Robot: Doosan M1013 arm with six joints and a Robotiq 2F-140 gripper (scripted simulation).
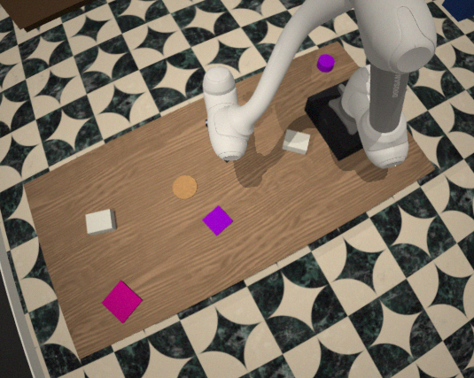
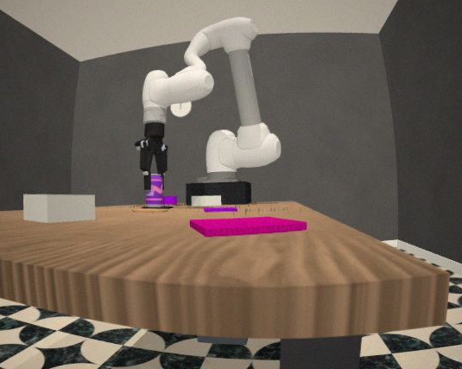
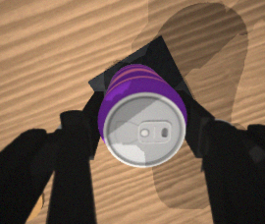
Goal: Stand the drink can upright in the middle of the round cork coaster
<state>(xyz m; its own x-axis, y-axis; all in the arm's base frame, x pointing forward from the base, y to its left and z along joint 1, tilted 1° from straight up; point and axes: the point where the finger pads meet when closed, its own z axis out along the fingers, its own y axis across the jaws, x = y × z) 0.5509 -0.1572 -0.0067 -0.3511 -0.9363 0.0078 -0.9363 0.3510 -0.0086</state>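
The purple striped drink can (image 2: pixel 155 190) stands upright on a black square coaster (image 3: pixel 156 53) on the wooden table. In the wrist view the can's silver top (image 3: pixel 145 129) sits between my two black fingers. My gripper (image 2: pixel 155 183) comes straight down over the can and is shut on its sides. In the overhead view the arm's wrist (image 1: pixel 225 125) hides the can and the gripper. The round cork coaster (image 1: pixel 184 187) lies flat on the table, apart from the can and nearer the table's front; it shows as a thin disc in the side view (image 2: pixel 150 210).
A purple square coaster (image 1: pixel 217 220) lies close to the cork coaster. A magenta square (image 1: pixel 121 301) lies at the near corner. White blocks sit at the left (image 1: pixel 100 221) and near the robot base (image 1: pixel 296 142). A purple cylinder (image 1: pixel 325 63) stands at the far end.
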